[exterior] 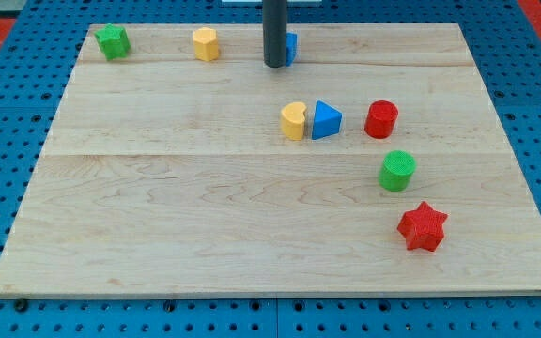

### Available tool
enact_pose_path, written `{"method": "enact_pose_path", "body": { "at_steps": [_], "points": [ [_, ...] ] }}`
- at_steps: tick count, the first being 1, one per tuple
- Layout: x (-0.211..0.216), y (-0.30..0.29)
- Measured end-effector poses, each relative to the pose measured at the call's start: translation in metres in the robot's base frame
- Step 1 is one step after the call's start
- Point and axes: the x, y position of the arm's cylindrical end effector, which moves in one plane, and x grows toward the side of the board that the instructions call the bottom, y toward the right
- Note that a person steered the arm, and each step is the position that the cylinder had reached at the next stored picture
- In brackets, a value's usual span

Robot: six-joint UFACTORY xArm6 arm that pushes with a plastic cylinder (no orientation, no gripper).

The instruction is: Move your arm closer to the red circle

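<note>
My tip (275,64) rests near the board's top edge, touching a blue block (291,47) half hidden behind it; the rod has no claw to open or shut. The red circle (381,119) sits toward the right edge, well apart, so closing in looks to mean sliding down and right, clear of the yellow heart (294,121) and blue triangle (326,120).

You get one view, raised before the wooden board (205,235), looking down across it, near enough to fill the frame.

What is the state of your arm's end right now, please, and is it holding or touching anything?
No gripper here: only my tip, holding nothing.
It sits at the view's top, just left of a partly hidden blue block; contact cannot be told.
The red circle lies lower right, untouched.
</note>
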Motion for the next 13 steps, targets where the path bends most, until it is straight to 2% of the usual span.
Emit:
{"method": "enact_pose_path", "body": {
  "at_steps": [1,3,6,7,8,9,10,11,13],
  "points": [
    [-0.011,0.015],
    [0.023,0.021],
    [0.023,0.024],
    [0.023,0.040],
    [0.023,0.110],
    [0.038,0.174],
    [0.081,0.199],
    [0.107,0.185],
    [0.120,0.174]
  ]
}}
